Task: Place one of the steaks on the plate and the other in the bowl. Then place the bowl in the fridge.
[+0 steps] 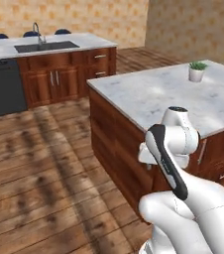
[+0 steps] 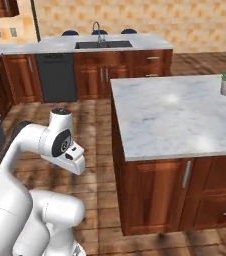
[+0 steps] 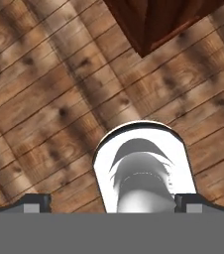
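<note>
The arm (image 1: 171, 149) is folded tight above its base, the upper links doubled back so the wrist sits low in front of the robot's body, just beside the near corner of the kitchen island (image 1: 153, 94). In the right base view the same fold shows from the other side: the arm (image 2: 45, 142) arches up from the lower left, bends at a rounded joint and turns down again, with the hand pointing at the floor.

The hand camera looks almost straight down at the wooden floor (image 3: 44, 99), with a dark corner of the island cabinet (image 3: 148, 25) at the top. The gripper (image 3: 112, 204) hangs over bare planks; its two dark fingertips (image 3: 32, 202) stand far apart at the bottom corners of that view, so the jaws look released and nothing lies between them, though only the very tips are visible.

The island has a pale marble top over reddish-brown cabinets, and a small potted plant (image 1: 197, 71) stands near its far edge. Behind it, a second counter carries a sink (image 2: 103, 44) with a curved faucet, a dark dishwasher (image 2: 58, 77) set below.

I cannot tell where the steaks, the bowl, the plate or the fridge are.
</note>
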Available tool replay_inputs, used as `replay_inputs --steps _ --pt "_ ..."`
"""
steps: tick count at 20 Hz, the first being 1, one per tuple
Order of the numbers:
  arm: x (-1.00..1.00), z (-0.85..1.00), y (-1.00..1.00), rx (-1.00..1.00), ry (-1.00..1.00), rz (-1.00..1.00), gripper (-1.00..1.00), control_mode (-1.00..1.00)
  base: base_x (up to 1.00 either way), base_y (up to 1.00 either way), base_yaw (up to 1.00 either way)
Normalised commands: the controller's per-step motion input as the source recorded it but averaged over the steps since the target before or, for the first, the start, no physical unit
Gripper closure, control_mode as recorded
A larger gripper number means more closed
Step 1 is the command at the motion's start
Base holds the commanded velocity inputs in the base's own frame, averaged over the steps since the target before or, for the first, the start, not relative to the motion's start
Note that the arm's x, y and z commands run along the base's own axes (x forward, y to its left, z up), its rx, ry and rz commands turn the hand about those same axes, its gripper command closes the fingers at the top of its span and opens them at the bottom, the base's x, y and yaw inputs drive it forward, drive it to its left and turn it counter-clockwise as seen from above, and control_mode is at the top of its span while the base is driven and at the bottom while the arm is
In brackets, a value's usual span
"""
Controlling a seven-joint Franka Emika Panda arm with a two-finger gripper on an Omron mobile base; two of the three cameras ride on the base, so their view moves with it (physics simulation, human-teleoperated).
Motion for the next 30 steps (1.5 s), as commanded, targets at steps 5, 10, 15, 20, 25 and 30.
replay_inputs --steps 5,10,15,20,25,30 --pt "0.00 0.00 0.00 0.00 0.00 0.00 -1.00 1.00 0.00 0.78 0.29" --pt "0.00 0.00 0.00 0.00 0.00 0.00 -1.00 1.00 0.77 0.73 0.05" --pt "0.00 0.00 0.00 0.00 0.00 0.00 -1.00 1.00 0.83 0.39 0.59" --pt "0.00 0.00 0.00 0.00 0.00 0.00 -1.00 1.00 0.94 0.08 0.29" --pt "0.00 0.00 0.00 0.00 0.00 0.00 -1.00 1.00 1.00 0.00 0.00" --pt "0.00 0.00 0.00 0.00 0.00 0.00 -1.00 1.00 0.93 0.18 0.14"
